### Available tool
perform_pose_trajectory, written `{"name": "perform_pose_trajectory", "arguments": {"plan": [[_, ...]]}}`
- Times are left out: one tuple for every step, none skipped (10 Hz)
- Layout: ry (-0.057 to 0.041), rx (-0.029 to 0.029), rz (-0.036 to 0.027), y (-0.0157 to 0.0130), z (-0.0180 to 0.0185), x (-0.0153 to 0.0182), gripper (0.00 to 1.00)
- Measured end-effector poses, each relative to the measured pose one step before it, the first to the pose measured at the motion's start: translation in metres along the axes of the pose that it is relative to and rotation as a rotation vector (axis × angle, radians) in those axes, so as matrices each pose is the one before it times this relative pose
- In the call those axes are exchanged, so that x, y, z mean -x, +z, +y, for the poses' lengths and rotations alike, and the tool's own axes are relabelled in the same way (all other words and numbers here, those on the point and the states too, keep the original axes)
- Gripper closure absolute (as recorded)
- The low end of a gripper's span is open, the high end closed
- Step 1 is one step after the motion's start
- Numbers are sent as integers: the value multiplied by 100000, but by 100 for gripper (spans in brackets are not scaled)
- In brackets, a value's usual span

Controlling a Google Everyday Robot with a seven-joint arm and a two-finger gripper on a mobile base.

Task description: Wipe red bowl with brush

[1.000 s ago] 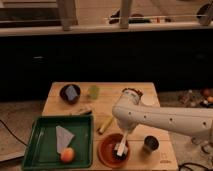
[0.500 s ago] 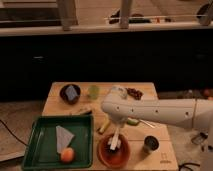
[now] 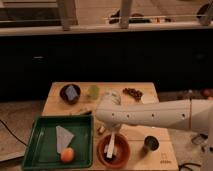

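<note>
The red bowl (image 3: pixel 114 151) sits at the front of the wooden table (image 3: pixel 135 131), right of the green tray. The pale brush (image 3: pixel 112 145) stands steeply in the bowl, its dark head low against the bowl's inside at the left. My white arm reaches in from the right across the table. The gripper (image 3: pixel 110 131) hangs just above the bowl's far rim, at the top of the brush handle.
A green tray (image 3: pixel 45 150) at front left holds a grey cloth (image 3: pixel 63 137) and an orange fruit (image 3: pixel 67 155). A small dark metal cup (image 3: pixel 151 144) stands right of the bowl. A dark bowl with a blue-grey object (image 3: pixel 70 93) stands at the back left. A yellowish stick (image 3: pixel 101 129) lies beside the tray.
My arm has swung left over the table, the elbow now lying across its middle. The brush has shifted from the bowl's right side toward its left side.
</note>
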Motion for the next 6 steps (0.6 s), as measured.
{"name": "perform_pose_trajectory", "arguments": {"plan": [[498, -445, -824, 205, 216, 341, 100], [2244, 588, -1196, 488, 1478, 196, 100], [1970, 128, -718, 321, 1070, -151, 100], [2105, 525, -243, 333, 1258, -300, 100], [4584, -191, -197, 255, 1777, -950, 100], [2157, -256, 285, -55, 350, -760, 100]]}}
